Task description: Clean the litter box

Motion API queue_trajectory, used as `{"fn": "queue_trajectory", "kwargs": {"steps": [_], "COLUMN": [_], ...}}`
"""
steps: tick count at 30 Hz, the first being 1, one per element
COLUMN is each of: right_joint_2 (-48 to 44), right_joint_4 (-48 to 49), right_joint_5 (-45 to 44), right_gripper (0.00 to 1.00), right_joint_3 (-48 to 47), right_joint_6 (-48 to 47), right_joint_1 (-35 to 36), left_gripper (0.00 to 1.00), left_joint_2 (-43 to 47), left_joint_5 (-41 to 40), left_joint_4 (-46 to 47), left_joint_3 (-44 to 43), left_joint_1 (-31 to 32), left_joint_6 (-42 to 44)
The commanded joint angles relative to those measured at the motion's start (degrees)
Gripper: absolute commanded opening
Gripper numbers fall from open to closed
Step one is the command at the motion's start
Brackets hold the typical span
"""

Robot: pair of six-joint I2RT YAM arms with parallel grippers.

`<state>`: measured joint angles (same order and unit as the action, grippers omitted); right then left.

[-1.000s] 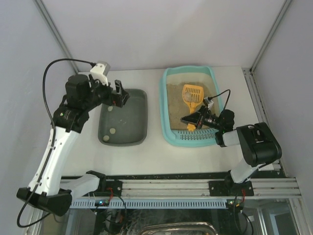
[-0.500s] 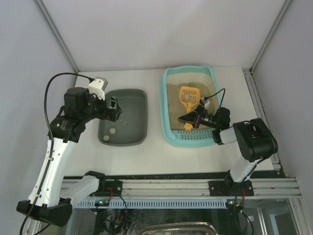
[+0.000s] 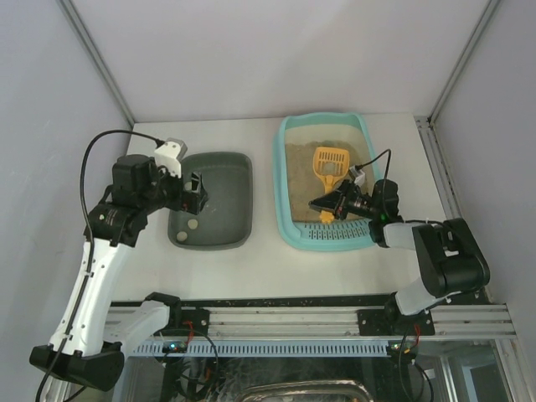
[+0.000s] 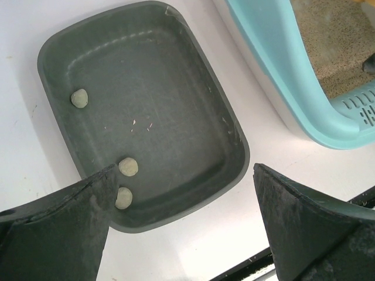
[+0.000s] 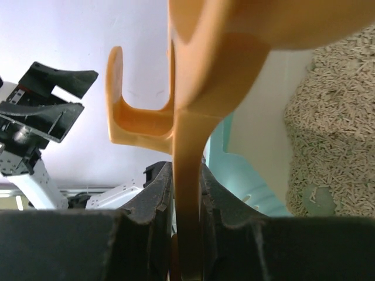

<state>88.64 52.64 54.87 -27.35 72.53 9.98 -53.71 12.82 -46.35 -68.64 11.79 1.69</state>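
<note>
Top view: the litter box (image 3: 283, 167) sits at the far right of the table (image 3: 260, 268), with a dark grey tray (image 3: 224, 188) to its left. The left gripper (image 3: 194, 191) has drawn back from the tray's far-left corner and now hangs over its left edge, jaws spread and empty. The right gripper (image 3: 332, 205) stays at the box's near end, clamped on the orange scoop (image 3: 329, 162). The scoop's blade has barely shifted on the litter; only that arm's elbow has swung outward.

Left wrist: three pale clumps (image 4: 128, 167) lie in the grey tray, with the box's corner at the upper right.

Right wrist: the jaws pinch the scoop's handle (image 5: 187, 193), and litter (image 5: 334, 134) lies beyond.

The left arm seems to be clearing room while the scoop lines up for another pass.
</note>
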Motion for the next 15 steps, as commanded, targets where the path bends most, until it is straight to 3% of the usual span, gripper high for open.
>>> {"fn": "queue_trajectory", "kwargs": {"steps": [1, 5, 10, 15], "right_joint_2": [-4.36, -9.0, -13.72, -12.78], "right_joint_4": [-11.54, -17.96, -32.68, -50.63], "right_joint_5": [-2.85, -5.64, -11.72, -22.39], "right_gripper": [0.0, 0.0, 0.0, 0.0], "right_joint_3": [-4.1, -4.99, -7.99, -18.9], "right_joint_6": [-10.5, -15.55, -23.72, -31.0], "right_joint_1": [4.58, 5.44, 10.62, 19.84], "left_gripper": [1.0, 1.0, 1.0, 1.0], "left_joint_2": [0.66, -0.55, -2.08, -3.38], "left_joint_5": [-1.07, -9.23, -7.03, -9.71], "left_joint_4": [2.58, 3.14, 1.56, 1.17], "left_joint_3": [1.63, 1.2, 0.22, -0.52], "left_joint_1": [-0.98, -2.66, -9.02, -13.57], "left_joint_6": [0.07, -0.62, -0.5, 1.32]}}
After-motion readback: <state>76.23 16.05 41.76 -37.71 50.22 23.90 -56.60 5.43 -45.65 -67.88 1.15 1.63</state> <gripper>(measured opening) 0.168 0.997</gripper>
